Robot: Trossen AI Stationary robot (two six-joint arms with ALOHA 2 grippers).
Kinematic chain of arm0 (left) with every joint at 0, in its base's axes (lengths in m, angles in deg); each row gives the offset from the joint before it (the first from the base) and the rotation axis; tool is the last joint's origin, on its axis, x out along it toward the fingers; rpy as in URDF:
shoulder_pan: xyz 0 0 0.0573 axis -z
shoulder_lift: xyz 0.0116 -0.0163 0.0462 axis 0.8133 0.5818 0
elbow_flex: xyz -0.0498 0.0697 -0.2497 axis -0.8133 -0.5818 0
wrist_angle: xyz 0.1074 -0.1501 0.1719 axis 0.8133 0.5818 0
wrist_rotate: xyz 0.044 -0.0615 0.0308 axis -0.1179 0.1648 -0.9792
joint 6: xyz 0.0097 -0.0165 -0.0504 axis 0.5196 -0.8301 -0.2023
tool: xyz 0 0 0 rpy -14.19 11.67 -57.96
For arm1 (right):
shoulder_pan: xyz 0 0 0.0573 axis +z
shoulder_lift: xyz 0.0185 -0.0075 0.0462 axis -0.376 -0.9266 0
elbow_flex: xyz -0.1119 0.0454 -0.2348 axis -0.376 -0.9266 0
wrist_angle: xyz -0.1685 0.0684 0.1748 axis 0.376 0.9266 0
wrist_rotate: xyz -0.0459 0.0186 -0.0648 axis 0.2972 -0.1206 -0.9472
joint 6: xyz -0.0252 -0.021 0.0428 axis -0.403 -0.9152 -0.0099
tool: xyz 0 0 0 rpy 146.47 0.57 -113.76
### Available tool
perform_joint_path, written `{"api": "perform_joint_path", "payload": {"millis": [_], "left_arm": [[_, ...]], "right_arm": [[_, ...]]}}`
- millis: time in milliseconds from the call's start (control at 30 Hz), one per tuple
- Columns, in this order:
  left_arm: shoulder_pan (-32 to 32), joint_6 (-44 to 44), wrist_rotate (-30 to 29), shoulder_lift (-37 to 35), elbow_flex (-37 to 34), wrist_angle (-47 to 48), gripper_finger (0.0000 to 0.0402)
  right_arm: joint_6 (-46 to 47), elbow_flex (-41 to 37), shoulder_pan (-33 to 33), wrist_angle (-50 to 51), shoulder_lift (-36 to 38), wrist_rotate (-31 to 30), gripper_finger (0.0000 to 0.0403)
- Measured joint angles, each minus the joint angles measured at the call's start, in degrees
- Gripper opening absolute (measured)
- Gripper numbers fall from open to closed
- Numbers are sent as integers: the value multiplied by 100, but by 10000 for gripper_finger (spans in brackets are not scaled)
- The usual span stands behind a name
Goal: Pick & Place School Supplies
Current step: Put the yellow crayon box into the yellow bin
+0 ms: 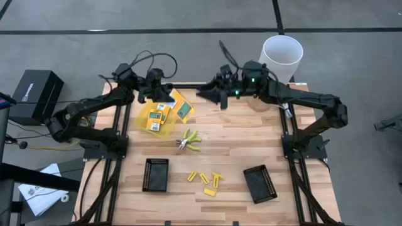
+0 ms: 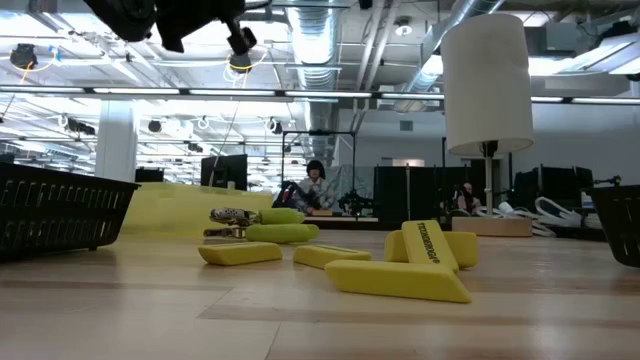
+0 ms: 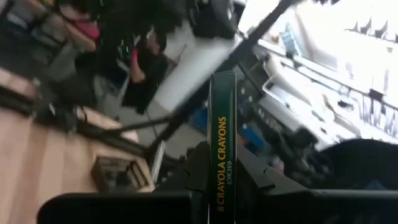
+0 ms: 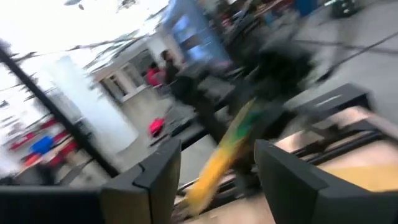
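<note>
Left hand (image 3: 221, 186), raised above the far-left worktop (image 1: 239, 135), is clamped on the lower edge of an upright crayon packet (image 3: 222, 134): light thin card, probably crushable and slippery, best pinched across its flat faces; right hand half open.

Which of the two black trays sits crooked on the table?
The black tray nearer the right arm: it is turned at an angle, while the other black tray, on the left arm's side, lies square.
</note>
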Motion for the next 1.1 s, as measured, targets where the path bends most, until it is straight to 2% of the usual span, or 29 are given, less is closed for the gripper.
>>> {"api": "perform_joint_path", "payload": {"millis": [267, 433, 533, 733, 900, 1100], "left_arm": [[-429, 703, 5, 0, -939, 313, 24], [-939, 1173, -69, 0, -1754, 341, 24], [-1333, 1418, -408, 0, -2277, 365, 24], [-2086, 1860, -1554, 0, -2999, 649, 24], [-2232, 2602, -2022, -57, -3062, 1143, 24], [-2228, 3068, -2423, -265, -3060, 1532, 24]], "right_arm": [[9, 0, -226, -85, 0, 77, 164], [134, 0, -240, -264, 2, 75, 138], [260, 0, -271, -262, 2, 108, 130], [370, 0, -269, -262, 2, 106, 129], [517, 0, -258, -262, 2, 121, 128], [517, 0, -267, -262, 2, 121, 127]]}}
